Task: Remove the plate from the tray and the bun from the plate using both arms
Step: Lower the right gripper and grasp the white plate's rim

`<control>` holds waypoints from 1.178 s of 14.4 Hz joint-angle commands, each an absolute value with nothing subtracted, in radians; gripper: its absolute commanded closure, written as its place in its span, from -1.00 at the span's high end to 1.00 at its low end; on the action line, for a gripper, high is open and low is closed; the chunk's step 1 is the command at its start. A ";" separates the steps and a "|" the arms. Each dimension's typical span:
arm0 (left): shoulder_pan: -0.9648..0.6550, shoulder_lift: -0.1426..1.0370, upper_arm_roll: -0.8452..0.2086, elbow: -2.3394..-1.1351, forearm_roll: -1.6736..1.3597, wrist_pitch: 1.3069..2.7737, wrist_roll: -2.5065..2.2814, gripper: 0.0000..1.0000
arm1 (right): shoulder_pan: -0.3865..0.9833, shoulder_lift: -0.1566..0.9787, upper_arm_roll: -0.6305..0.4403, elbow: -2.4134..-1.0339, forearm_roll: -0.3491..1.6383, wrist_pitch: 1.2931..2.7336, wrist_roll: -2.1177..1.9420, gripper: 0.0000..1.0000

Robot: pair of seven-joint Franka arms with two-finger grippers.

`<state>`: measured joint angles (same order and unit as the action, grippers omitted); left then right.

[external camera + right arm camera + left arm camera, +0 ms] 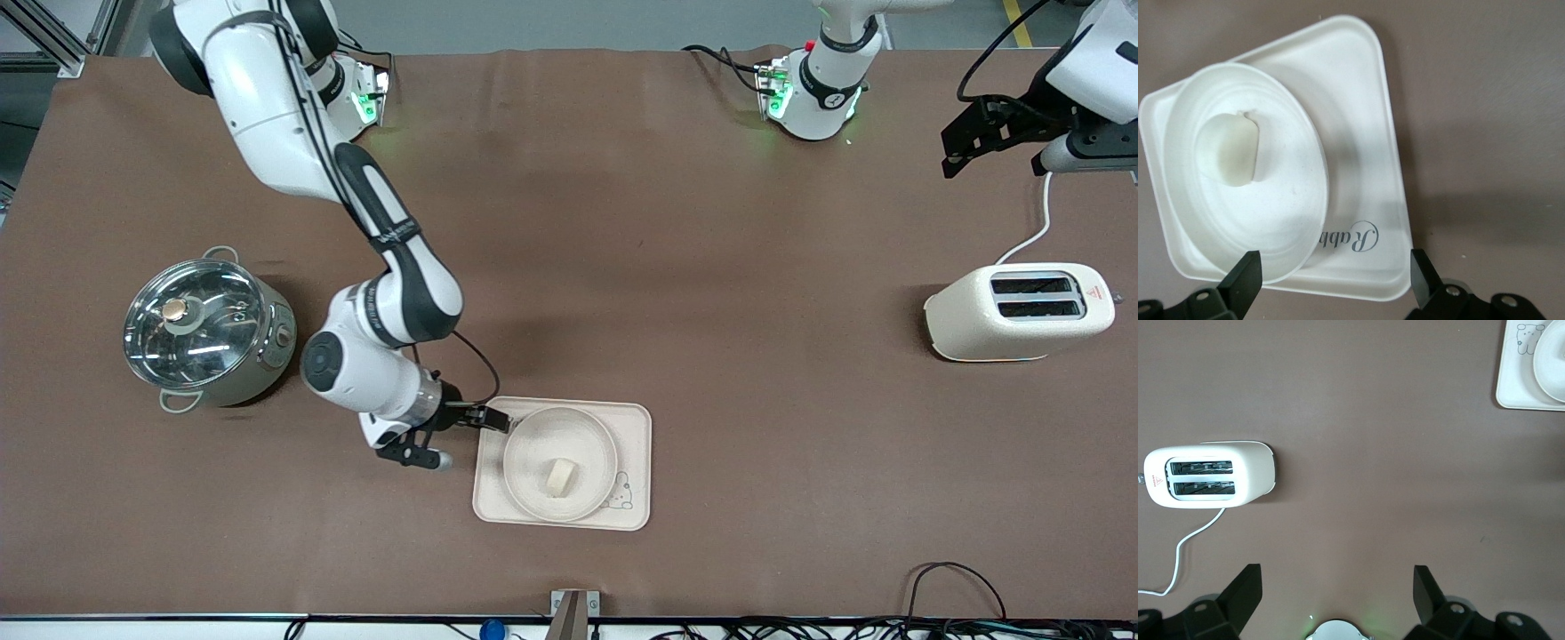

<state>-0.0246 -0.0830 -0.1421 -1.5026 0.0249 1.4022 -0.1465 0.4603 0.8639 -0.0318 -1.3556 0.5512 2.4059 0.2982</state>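
Note:
The plate [533, 436] sits on the rectangular cream tray [631, 427] near the front camera's edge of the table. The bun [561, 477] lies on the plate, a little off its middle. My right gripper [458, 437] is open and empty, low at the tray's edge toward the right arm's end. In the right wrist view the right gripper [1335, 280] is over the plate's rim [1281, 227] and the tray [1365, 107], with the bun [1231, 150] farther in. My left gripper [965, 147] is open and empty, raised high over the left arm's end of the table, and it also shows in the left wrist view [1337, 590].
A steel pot with a glass lid [204, 333] stands toward the right arm's end. A cream toaster [1018, 311] with a white cord stands toward the left arm's end, below the left gripper, and shows in the left wrist view [1208, 475]. That view also catches the tray's corner [1518, 380].

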 commanded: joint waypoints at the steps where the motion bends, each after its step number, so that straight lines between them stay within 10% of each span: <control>1: -0.025 -0.089 -0.135 -1.474 0.031 1.385 -0.143 1.00 | 0.462 0.893 -0.040 -1.312 0.572 2.405 0.314 0.78; 6: -0.025 -0.084 -0.135 -1.474 0.031 1.385 -0.141 1.00 | 0.465 0.926 -0.037 -1.295 0.575 2.450 0.313 0.06; 17: -0.023 -0.063 -0.135 -1.474 0.029 1.388 -0.133 1.00 | 0.459 1.046 -0.015 -1.143 0.577 2.476 0.370 0.01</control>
